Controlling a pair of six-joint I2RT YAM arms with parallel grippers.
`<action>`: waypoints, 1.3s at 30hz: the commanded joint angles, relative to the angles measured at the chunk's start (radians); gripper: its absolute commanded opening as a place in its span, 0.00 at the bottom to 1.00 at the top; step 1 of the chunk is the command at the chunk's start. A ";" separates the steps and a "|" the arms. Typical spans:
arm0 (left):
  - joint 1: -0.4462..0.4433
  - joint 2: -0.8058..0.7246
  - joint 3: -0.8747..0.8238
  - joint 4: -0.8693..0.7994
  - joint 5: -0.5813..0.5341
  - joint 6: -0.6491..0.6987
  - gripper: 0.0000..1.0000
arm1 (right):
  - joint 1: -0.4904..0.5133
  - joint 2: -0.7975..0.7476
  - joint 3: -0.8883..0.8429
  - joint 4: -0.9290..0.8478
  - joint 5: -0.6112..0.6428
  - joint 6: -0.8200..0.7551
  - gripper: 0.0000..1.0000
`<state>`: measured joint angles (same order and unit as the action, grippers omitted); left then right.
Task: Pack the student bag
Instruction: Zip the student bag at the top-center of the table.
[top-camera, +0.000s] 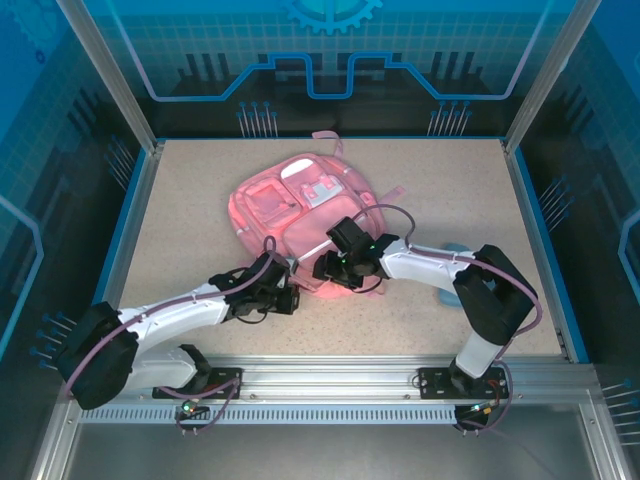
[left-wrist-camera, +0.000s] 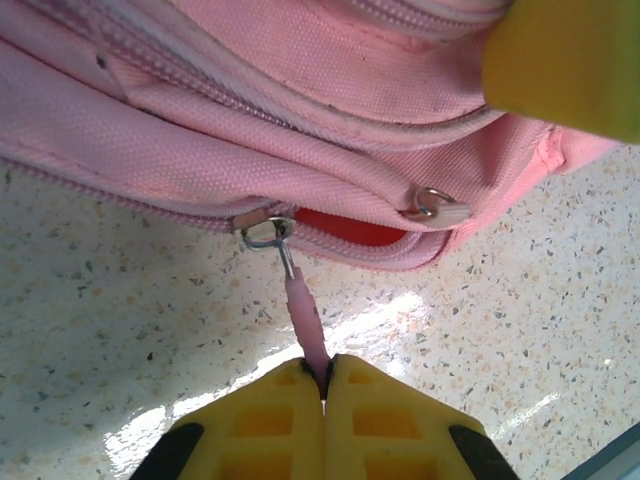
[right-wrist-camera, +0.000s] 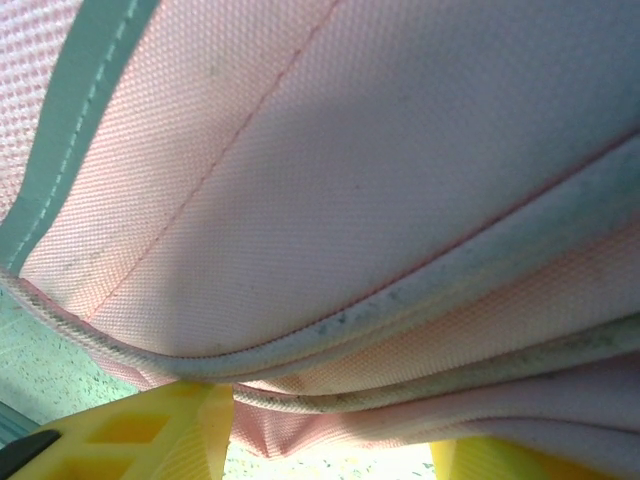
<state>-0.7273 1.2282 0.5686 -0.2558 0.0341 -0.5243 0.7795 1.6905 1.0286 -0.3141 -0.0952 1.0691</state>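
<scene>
Student bag (top-camera: 300, 215) lies flat, front up, mid-way across the bench (top-camera: 180, 200), just ahead of both tools w/ its near edge at their tips. The right tool (top-camera: 337, 268) sits on that near edge, just right of the left tool. Its fingers (right-wrist-camera: 150, 435) stand partway apart w/ a thick fold of pink fabric and piping packed between them, so it looks clamped on the bag (prob. to anchor it against the pull on the zip). The left tool (left-wrist-camera: 325, 375) is closed tight on the pink zip pull (left-wrist-camera: 305, 315). The pull runs straight out from its tips to the slider (left-wrist-camera: 268, 232), taut and in line, i.e. set to drag the slider along its track. Just right of the slider a short gap (left-wrist-camera: 345, 228) shows red inside, and a second slider (left-wrist-camera: 435, 205) sits beyond it. My read: zip only slightly open, packing not yet begun.
</scene>
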 joint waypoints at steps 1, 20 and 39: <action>-0.016 -0.036 0.015 0.007 0.060 -0.016 0.16 | -0.008 -0.056 -0.001 0.020 0.069 -0.023 0.55; 0.326 -0.270 0.112 -0.234 0.036 -0.161 0.78 | 0.307 -0.080 0.157 -0.320 0.474 -0.128 0.56; 0.704 -0.241 0.140 -0.287 0.211 -0.107 0.93 | 0.438 0.367 0.515 -0.415 0.616 0.261 0.48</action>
<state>-0.0444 0.9844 0.6785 -0.5190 0.1730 -0.6582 1.2125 2.0201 1.4830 -0.6525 0.4213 1.2255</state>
